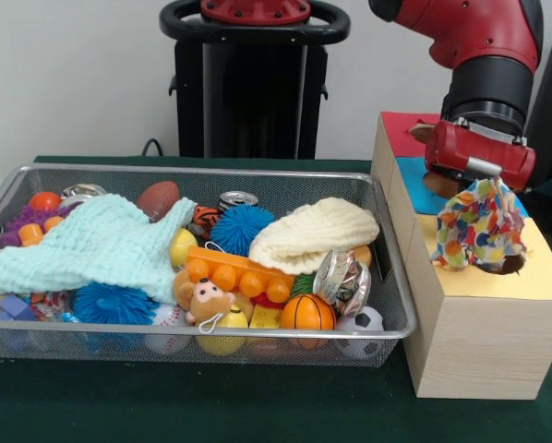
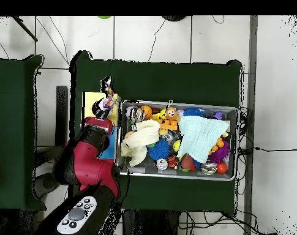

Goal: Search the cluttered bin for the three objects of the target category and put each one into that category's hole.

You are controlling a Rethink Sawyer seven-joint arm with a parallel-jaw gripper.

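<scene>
My gripper (image 1: 480, 187) hangs over the pale wooden box (image 1: 479, 341) at the right, shut on a small white cloth printed with red, blue, yellow and green patches (image 1: 480, 226). The cloth dangles over the yellow paper surround (image 1: 534, 281). Its lower edge covers most of the round hole, whose dark rim (image 1: 510, 269) peeks out below it. In the overhead view the cloth (image 2: 108, 98) hangs beyond the gripper (image 2: 101, 114), left of the bin. The silver wire-mesh bin (image 1: 211, 329) is full of toys. No other printed cloth shows plainly in it.
The blue-surround box (image 1: 413, 185) and the red-surround box (image 1: 403, 129) stand behind the yellow one. In the bin, a large mint knitted cloth (image 1: 91, 245) covers the left part. A cream knitted cloth (image 1: 313, 231), balls, cans and an orange brick (image 1: 239, 274) fill the rest.
</scene>
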